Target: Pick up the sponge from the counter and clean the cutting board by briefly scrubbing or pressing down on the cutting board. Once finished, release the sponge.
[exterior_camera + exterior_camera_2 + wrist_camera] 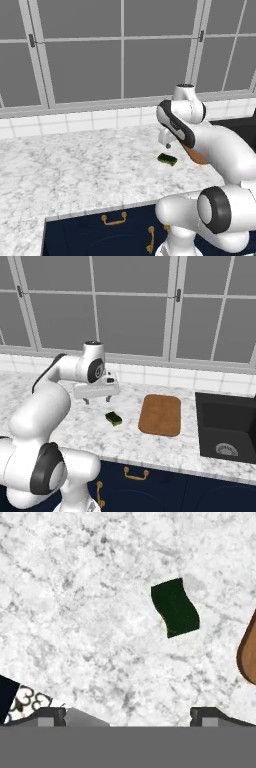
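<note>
Sponge (114, 418), a small flat rectangular block with a dark green top and a yellow-green underside, lies flat on the broad white-and-grey marbled stone counter (165, 448), untouched. Just to its right in the right base view, apart from it, sits the flat orange-brown wooden cutting board (160, 414) with rounded corners (bare on top). Farther right a black sink basin (226, 426) is sunk into the stone, cut off by the picture's edge, with a round grey drain at its bottom.

Above the sponge and a little to its left hangs the two-finger gripper (97, 400), pointing straight down, its jaws spread wide with nothing between them and clear of the stone. The white arm loops up from the base and bends over at the wrist.

From the left base view the arm covers most of the board, leaving an orange sliver. In the hand view the sponge's outline looks wavy, and the board is a curved brown edge at the right.
</note>
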You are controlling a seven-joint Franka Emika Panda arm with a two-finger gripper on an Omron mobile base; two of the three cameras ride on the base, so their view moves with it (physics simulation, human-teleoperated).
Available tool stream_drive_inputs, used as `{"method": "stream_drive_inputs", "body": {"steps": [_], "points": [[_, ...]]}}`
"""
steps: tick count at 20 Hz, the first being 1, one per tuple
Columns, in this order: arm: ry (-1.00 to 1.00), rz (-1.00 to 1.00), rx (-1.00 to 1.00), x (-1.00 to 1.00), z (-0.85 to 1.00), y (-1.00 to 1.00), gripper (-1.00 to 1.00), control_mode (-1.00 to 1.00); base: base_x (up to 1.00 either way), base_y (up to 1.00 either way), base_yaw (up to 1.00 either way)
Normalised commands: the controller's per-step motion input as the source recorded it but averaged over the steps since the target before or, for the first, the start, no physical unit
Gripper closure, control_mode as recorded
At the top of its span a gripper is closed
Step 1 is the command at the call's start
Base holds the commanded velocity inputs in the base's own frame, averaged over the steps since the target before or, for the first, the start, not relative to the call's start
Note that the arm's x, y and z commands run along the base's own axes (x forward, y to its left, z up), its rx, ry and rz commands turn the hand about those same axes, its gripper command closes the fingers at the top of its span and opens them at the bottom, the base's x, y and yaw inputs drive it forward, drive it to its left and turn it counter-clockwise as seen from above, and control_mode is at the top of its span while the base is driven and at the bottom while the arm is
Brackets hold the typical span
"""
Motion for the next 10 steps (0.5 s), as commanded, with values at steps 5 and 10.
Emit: {"method": "stream_drive_inputs", "body": {"steps": [5, 10], "points": [[0.02, 0.17, 0.0, 0.35, -0.34, -0.08, -1.0, -1.0, 0.0, 0.0, 0.0], [0.02, 0.05, 0.0, 0.38, -0.41, -0.09, -1.0, -1.0, 0.0, 0.0, 0.0]]}}
